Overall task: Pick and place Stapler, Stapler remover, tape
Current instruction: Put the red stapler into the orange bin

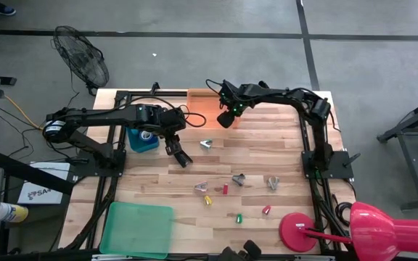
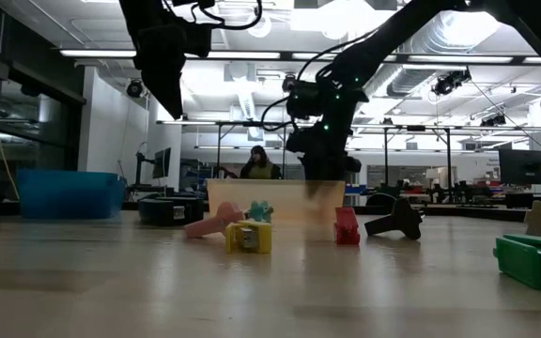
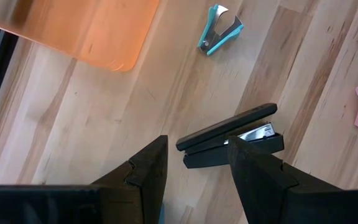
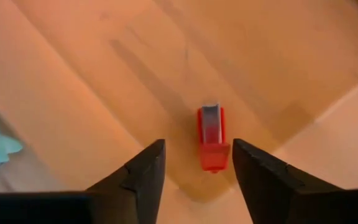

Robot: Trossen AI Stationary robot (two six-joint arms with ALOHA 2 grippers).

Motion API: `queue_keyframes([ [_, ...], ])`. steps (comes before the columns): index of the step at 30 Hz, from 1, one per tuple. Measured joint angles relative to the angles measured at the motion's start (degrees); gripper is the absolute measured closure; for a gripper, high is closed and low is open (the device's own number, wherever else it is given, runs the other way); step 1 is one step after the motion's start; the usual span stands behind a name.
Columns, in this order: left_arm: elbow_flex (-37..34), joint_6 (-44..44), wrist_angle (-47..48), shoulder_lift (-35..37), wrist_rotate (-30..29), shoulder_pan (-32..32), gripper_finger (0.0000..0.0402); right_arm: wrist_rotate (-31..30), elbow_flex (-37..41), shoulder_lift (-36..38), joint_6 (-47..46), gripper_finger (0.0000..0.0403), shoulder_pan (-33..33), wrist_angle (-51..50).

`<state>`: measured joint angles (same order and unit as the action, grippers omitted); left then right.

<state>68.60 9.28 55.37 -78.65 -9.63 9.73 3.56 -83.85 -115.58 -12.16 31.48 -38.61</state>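
Note:
The black stapler lies flat on the wooden table, left of centre. My left gripper hangs open well above it without touching. My right gripper is open over the orange tray at the far edge. A small red piece lies on the tray floor below the gap between its fingers, apart from them. A teal staple remover rests on the table near the tray. Silvery staple removers lie mid-table. A tape roll lies in the blue box.
Small yellow, red, green and red pieces lie toward the near edge. A blue box stands at the left, a green tray near left, and a pink lamp base near right.

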Motion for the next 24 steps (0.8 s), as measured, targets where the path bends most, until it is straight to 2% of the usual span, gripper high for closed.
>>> queue_keyframes([
  [14, 0.0, 0.0, 0.0, 0.0, 0.0, 0.0, 0.0238, -1.1, -0.1, 12.0, -2.8, 0.0217, -0.8, -6.1],
  [24, 0.0, 0.0, 0.0, 0.0, 0.0, 0.0, 0.0238, 1.1, -0.1, 19.3, 3.0, 0.0217, -9.3, -16.2],
])
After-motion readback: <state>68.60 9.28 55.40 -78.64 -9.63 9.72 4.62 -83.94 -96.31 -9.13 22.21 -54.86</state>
